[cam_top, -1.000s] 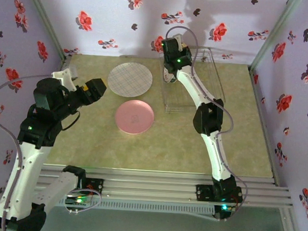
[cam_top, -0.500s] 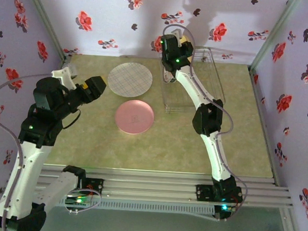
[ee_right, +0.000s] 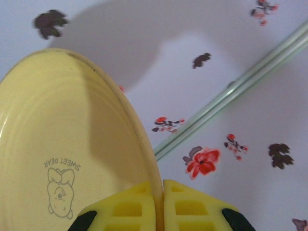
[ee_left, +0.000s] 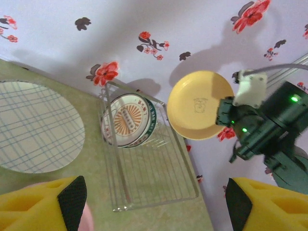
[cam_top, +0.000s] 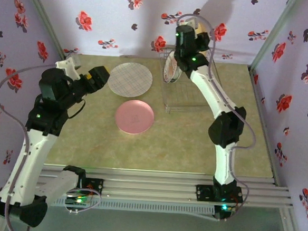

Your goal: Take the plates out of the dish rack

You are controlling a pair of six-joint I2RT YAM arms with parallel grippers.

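My right gripper (ee_right: 160,208) is shut on the rim of the orange-yellow plate (ee_right: 62,154), held on edge in the air in front of the back wall. From the left wrist view this plate (ee_left: 199,110) hangs above the far end of the dish rack (ee_left: 154,168). A plate with an orange sunburst centre (ee_left: 126,118) stands on edge in the rack, with another rim behind it. On the table lie a pale grid-patterned plate (cam_top: 130,79) and a pink plate (cam_top: 135,117). My left gripper (cam_top: 96,75) hovers open left of the grid plate, holding nothing.
The wire rack (cam_top: 190,89) sits at the back right of the green table (cam_top: 183,144), close to the flowered back wall (cam_top: 124,18). The right arm (cam_top: 218,104) arches over the rack. Flowered side walls close in both sides.
My right gripper has lifted the orange-yellow plate up out of the rack and toward the back wall. The left arm has shifted slightly farther back.
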